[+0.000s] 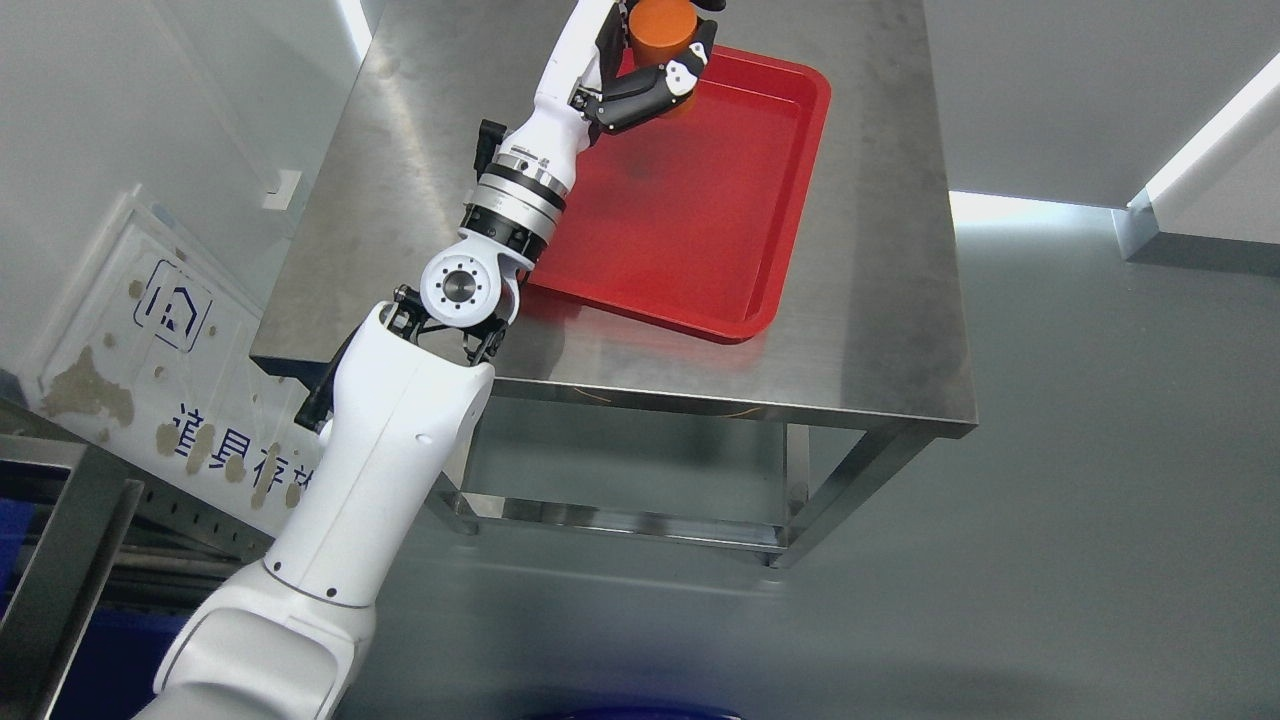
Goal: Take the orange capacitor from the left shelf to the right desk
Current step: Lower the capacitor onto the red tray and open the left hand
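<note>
An orange cylindrical capacitor (661, 28) sits at the top edge of the head view, held in my left hand (655, 55). The black fingers (640, 97) wrap around its lower side. The white left arm reaches up from the lower left across the steel desk (880, 300). The capacitor hangs over the far left corner of a red tray (700, 220) that lies on the desk. I cannot tell whether the capacitor touches the tray. The right arm does not show.
The steel desk has a lower shelf bar and legs, with grey floor around it. At the left stand a white sign panel (170, 330) and the metal frame of a shelf (70, 540) with something blue behind it.
</note>
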### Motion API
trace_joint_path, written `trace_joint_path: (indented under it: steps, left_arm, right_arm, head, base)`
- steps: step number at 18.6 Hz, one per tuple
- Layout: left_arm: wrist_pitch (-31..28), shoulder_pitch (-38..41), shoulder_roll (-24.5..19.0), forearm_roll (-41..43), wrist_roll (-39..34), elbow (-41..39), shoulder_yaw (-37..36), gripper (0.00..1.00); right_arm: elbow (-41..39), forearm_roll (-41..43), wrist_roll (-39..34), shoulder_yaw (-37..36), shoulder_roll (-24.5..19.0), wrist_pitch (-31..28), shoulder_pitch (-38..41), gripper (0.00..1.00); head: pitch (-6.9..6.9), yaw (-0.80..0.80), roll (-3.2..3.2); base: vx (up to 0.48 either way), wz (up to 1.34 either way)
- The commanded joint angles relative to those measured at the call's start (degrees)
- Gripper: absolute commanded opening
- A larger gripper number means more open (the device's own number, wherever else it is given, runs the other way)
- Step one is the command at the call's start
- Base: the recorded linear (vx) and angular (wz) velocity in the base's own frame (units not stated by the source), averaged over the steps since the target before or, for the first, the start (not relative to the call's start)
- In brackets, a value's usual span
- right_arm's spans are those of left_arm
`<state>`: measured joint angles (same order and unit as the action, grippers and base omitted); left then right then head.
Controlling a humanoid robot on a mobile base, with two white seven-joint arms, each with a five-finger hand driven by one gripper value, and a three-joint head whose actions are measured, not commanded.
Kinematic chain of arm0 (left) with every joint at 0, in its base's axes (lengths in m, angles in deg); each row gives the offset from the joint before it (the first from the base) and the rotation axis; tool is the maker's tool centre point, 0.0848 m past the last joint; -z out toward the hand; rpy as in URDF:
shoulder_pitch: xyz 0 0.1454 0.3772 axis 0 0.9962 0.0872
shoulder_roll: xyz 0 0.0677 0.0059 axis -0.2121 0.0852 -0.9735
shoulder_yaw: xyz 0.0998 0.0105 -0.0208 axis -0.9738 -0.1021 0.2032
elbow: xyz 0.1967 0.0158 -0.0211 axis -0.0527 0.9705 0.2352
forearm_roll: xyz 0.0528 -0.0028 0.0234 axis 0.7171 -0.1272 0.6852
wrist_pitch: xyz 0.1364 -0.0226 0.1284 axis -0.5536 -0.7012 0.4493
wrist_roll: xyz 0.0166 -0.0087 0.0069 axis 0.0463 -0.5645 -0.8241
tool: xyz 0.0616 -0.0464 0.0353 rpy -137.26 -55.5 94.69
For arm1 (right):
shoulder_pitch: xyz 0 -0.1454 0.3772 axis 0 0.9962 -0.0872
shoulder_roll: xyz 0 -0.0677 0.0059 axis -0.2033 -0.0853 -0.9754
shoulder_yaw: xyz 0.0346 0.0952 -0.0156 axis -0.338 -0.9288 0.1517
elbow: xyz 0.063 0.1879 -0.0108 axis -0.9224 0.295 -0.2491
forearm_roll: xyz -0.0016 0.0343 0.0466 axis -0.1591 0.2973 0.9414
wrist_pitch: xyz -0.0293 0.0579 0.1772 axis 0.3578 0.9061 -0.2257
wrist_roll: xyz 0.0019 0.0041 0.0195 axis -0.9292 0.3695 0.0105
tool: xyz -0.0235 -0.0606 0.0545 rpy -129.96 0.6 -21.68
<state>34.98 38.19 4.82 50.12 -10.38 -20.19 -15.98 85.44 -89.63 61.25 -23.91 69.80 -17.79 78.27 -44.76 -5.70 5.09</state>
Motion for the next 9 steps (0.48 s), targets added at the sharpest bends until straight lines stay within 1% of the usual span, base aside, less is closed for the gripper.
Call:
trace_joint_path:
  steps: [1, 4, 9]
  left_arm:
    - [0.1, -6.2, -1.0, 0.0, -0.9, 21.7, -5.5, 0.04]
    - [0.1, -6.2, -1.0, 0.0, -1.0, 23.7, -5.6, 0.06]
    - [-0.1, -6.3, -1.0, 0.6, -0.9, 24.0, -6.3, 0.19]
  right_arm:
    - [-1.9, -0.3, 0.0, -0.6, 1.0, 0.0, -0.1, 1.00]
    - [-1.9, -0.3, 0.0, -0.6, 1.0, 0.0, -0.1, 1.00]
    - [-1.9, -0.3, 0.0, -0.6, 1.0, 0.0, -0.1, 1.00]
  head:
    - [0.00, 0.00, 0.00]
    - [0.00, 0.00, 0.00]
    - [0.00, 0.00, 0.00]
  base:
    - [0.005, -0.02]
    - [0.000, -0.03]
    - [0.000, 0.00]
